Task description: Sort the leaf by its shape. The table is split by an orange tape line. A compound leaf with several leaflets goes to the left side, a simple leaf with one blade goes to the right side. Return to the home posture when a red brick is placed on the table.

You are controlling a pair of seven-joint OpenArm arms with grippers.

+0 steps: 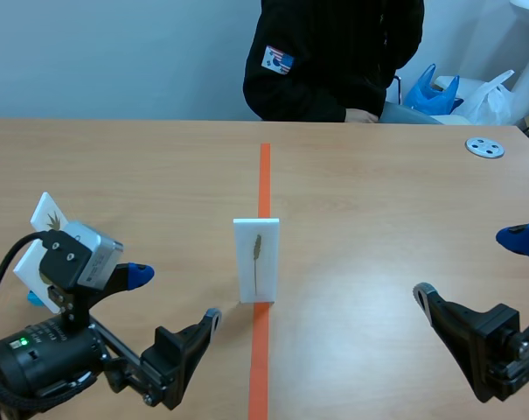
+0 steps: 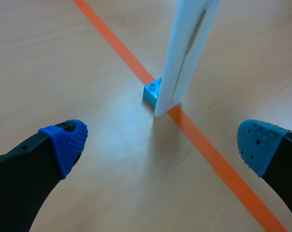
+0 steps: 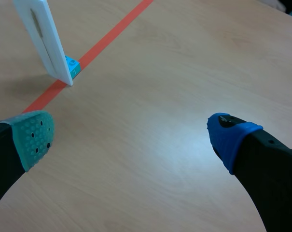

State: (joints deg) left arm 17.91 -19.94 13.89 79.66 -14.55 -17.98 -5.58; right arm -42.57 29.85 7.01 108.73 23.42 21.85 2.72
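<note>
- One pale wooden desk (image 1: 378,227) carries everything; an orange tape line (image 1: 262,175) runs away from the robot down its middle, splitting it into a left and a right side
- Two black arms come in low, one from each side; the left jaws stand wide open with nothing between their blue pads (image 2: 68,140); the right jaws are likewise spread and empty, one pad grey-green and the other blue
- One white upright card (image 1: 256,260) stands right on the tape line, its long axis vertical and its broad face toward the robot; it lies near and ahead of the left jaws, a little toward their right-hand finger; from the right jaws it lies ahead and off past the grey-green pad, well apart; the left arm is the nearer
- One small cyan toy brick (image 2: 152,92) sits at the card's foot, touching it, and seems to hold it standing
- One slender dried leaf (image 1: 257,252) is fixed lengthwise on the card's face; it looks like a single narrow blade on a long stalk, so I judge it simple and bound for the right side; the nearer arm would have to carry it across the tape, or the farther one reach in; either way the grip likely closes across the card's narrow width, above the brick
</note>
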